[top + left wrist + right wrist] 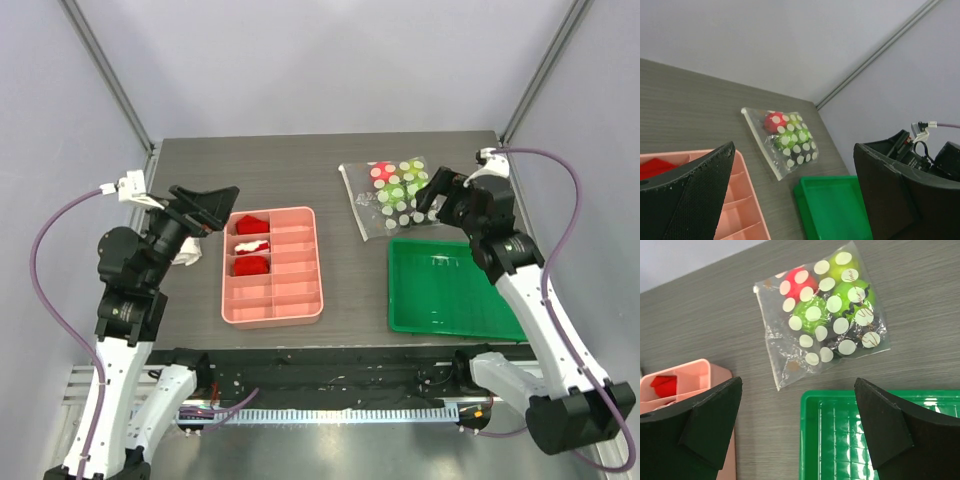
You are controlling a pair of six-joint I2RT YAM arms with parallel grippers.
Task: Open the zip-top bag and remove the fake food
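Overhead view: the zip-top bag (388, 200) lies flat on the dark table (300, 165), far right, just beyond the green tray (455, 295), with the fake food (392, 180) inside it. The right gripper (430, 197) hovers at the bag's right edge, jaws spread and empty; contact cannot be judged. The left gripper (215, 207) hangs over the left side of the pink divided tray (272, 318), jaws apart, holding nothing. Red pieces (250, 226) sit in that tray's far compartments.

Left wrist view: its fingers (695, 195) stand wide apart, with the bag well beyond them.

Right wrist view: looking down between widely spread jaws, the bag shows a red apple (799, 282), a yellow-green pear (844, 266) and a bumpy green fruit (809, 312). Its near edge lies just beside the green tray's far rim.
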